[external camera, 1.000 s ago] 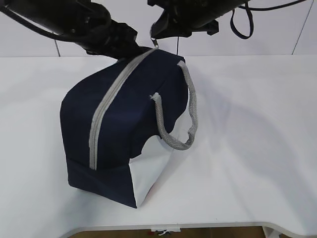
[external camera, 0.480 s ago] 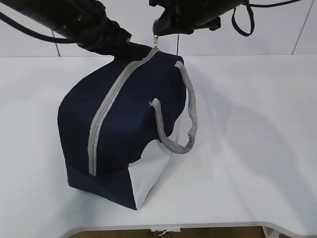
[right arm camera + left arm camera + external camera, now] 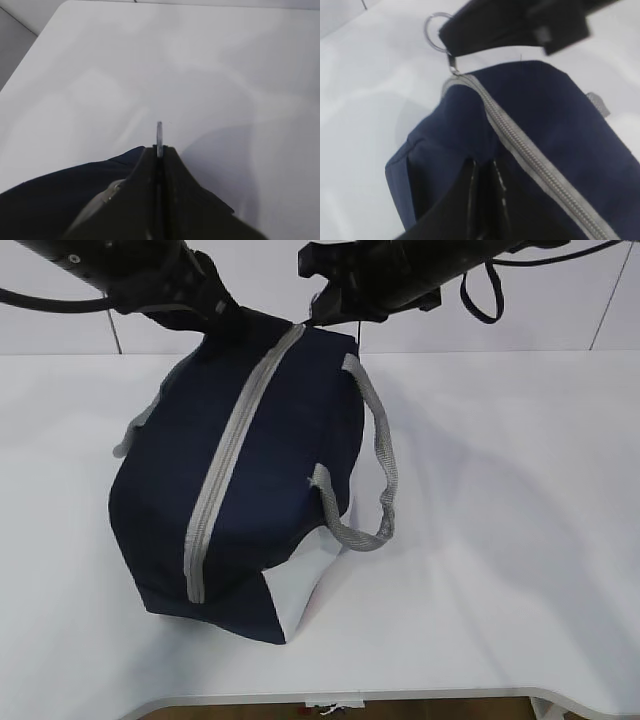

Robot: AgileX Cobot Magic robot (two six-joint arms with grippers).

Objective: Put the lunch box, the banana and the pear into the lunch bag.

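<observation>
Open table (image 3: 520,540) right of lunch bag (image 3: 270,460)

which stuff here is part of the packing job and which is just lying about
Part of the job:
- lunch bag, zipped shut
- zipper pull ring, pinched in the right gripper
- left gripper, shut on the bag's fabric
No lunch box, banana or pear shows.

Just lying about:
- nothing visible on the white table

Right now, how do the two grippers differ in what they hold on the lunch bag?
The right gripper is shut on the metal ring of the zipper pull at the lunch bag end; the left gripper pinches the navy fabric beside the grey zipper. Both are closed and work at the same far end.
</observation>
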